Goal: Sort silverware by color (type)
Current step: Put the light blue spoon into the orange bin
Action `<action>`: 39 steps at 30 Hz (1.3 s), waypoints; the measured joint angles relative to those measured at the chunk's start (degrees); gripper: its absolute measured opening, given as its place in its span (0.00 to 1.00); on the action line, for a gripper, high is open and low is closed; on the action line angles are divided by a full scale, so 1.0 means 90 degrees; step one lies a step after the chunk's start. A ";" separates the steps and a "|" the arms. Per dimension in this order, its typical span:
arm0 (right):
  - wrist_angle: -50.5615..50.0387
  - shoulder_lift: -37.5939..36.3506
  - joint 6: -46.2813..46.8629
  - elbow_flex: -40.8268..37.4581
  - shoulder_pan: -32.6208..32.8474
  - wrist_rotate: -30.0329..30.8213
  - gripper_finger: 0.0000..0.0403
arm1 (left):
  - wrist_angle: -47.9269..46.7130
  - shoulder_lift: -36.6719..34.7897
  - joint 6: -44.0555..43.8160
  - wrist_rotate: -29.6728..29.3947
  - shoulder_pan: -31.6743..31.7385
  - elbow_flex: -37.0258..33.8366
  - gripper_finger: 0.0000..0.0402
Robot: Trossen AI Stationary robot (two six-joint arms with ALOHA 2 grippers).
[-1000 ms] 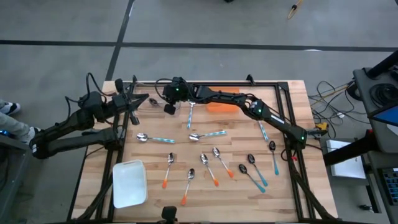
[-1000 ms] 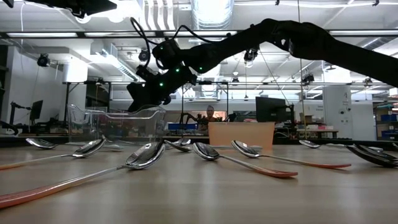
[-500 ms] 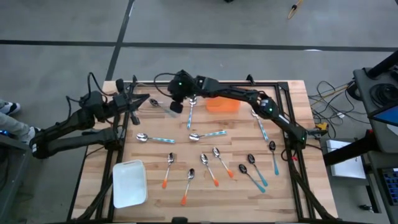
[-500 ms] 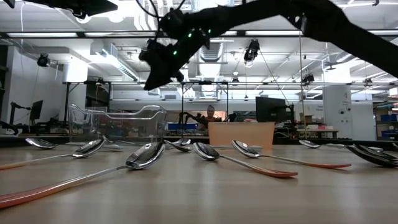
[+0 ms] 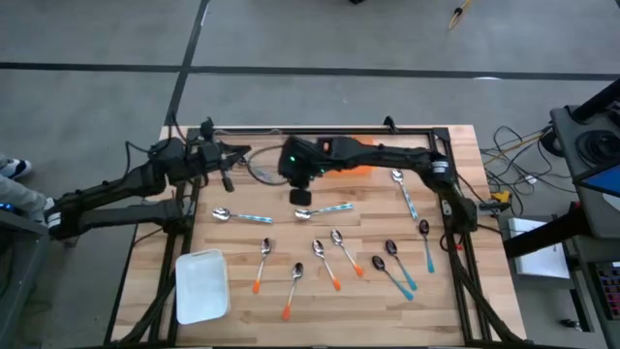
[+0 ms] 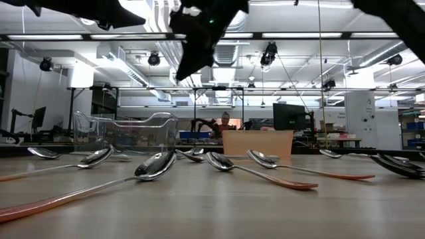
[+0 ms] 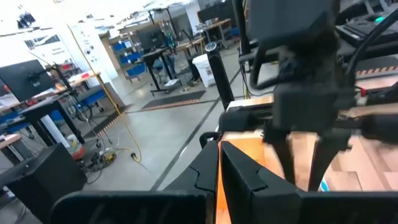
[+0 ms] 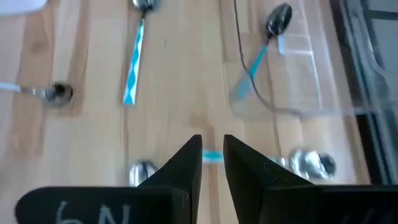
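Swung toward three o'clock, the right gripper (image 5: 298,180) now hangs, fingers narrowly parted and empty, above a silver spoon with light-blue handle (image 5: 324,209) lying mid-table. Centre over its handle before descending. The left gripper (image 5: 225,158) edges inward, clenched, at ten o'clock.

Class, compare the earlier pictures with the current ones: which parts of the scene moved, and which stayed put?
The right claw swung from above the clear container back toward the table's middle, taking hold of nothing. The left claw, shut, edged a little inward over the table edge. The spoons and the white tray stayed put.
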 joint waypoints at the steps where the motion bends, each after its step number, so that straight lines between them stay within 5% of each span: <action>1: 0.0157 -0.0193 0.0047 -0.0303 0.0036 0.0047 0.15 | 0.0032 0.0093 -0.0002 0.0000 0.0000 0.0000 0.00; 10: 0.1978 -0.2026 0.0471 -0.3238 0.0177 0.0044 0.15 | -0.0227 0.0777 -0.0793 0.0007 -0.0002 0.0168 0.00; 21: 0.4019 -0.3383 0.0905 -0.5745 0.0302 0.0047 0.15 | -0.2135 0.1634 -0.2202 0.0019 0.0000 0.0928 0.00; 29: 0.4443 -0.3912 0.1725 -0.6663 0.0305 0.0060 0.15 | -0.3299 0.2331 -0.2574 0.0055 -0.0085 0.1694 0.00; 39: 0.3329 -0.4049 0.2542 -0.7049 0.0300 0.0057 0.15 | -0.3332 0.3054 -0.2623 0.0400 -0.0407 0.2035 0.00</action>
